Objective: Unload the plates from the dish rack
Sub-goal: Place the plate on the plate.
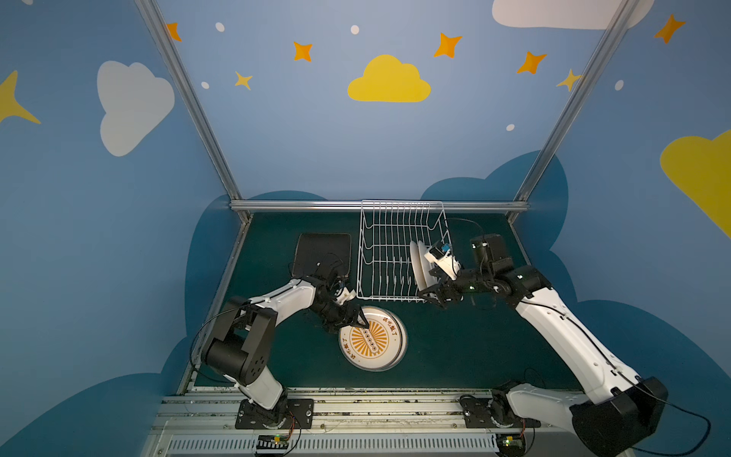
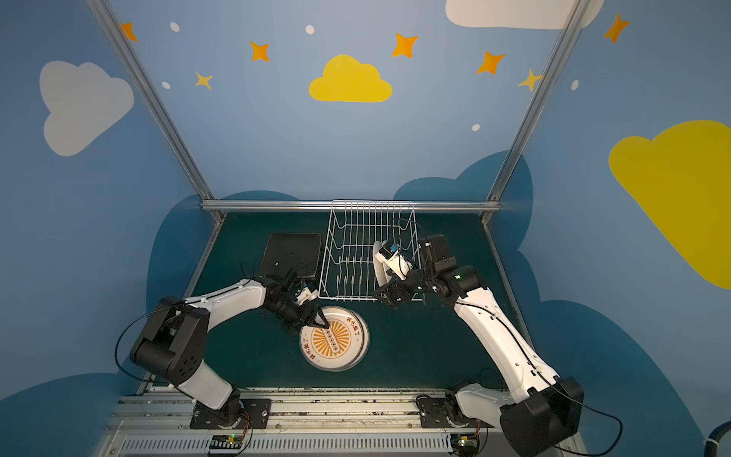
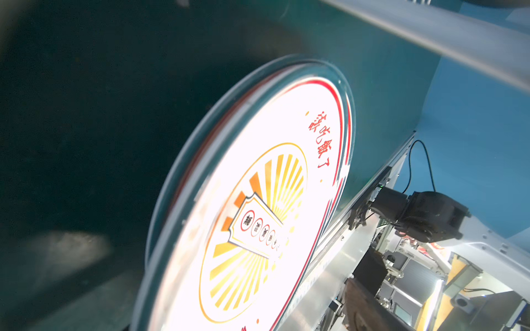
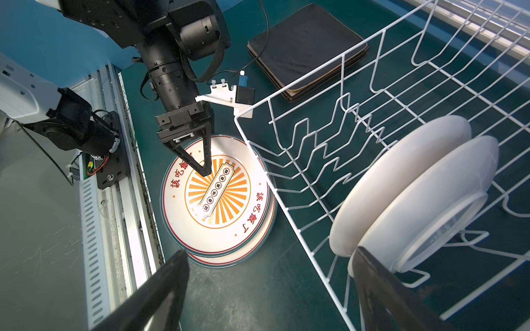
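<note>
Arms (image 1: 285,294) bent inward, left gripper (image 1: 350,325) over plates (image 1: 377,348), right gripper (image 1: 433,297) at rack (image 1: 385,245)

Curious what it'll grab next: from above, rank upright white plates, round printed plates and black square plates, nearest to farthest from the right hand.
1. Upright white plates, in the rack beside the right hand.
2. Round printed plates, stacked in front of the rack.
3. Black square plates, on the rack's left.
</note>
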Robot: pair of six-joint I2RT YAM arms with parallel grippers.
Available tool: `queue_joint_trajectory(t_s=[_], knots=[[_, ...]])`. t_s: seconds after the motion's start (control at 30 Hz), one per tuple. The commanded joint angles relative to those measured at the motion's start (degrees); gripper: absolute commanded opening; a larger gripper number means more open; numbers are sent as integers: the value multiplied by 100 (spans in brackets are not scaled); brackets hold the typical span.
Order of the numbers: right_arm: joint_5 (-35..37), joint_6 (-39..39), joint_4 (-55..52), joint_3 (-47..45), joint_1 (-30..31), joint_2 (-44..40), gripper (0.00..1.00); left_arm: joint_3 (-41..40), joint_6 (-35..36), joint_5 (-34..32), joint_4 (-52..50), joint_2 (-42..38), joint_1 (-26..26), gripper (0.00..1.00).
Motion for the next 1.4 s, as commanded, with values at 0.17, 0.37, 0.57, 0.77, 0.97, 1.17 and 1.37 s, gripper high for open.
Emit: queue_joint_trajectory(t_s=[0.17,0.37,0.57,0.77,0.97,1.17,1.37], knots=[[108,29,61,-69,43,-128,89,340,100,-299,-578,-255,15,98],[122,30,90,-68,43,-113,89,553,118,-334,-819,-277,-12,100],[143,48,127,-109,44,-147,89,677,171,-369,-911,-179,-43,100],[199,39,162,-151,43,-185,89,743,187,-506,-996,-87,-92,100],[342,72,341,-235,43,-282,89,970,237,-857,-1325,-228,-48,100],[617,176,675,-486,43,-486,89,1294,265,-998,-1647,-379,-53,100],[986,252,1294,-853,43,-893,89,1880,253,-1242,-1951,-589,22,100]])
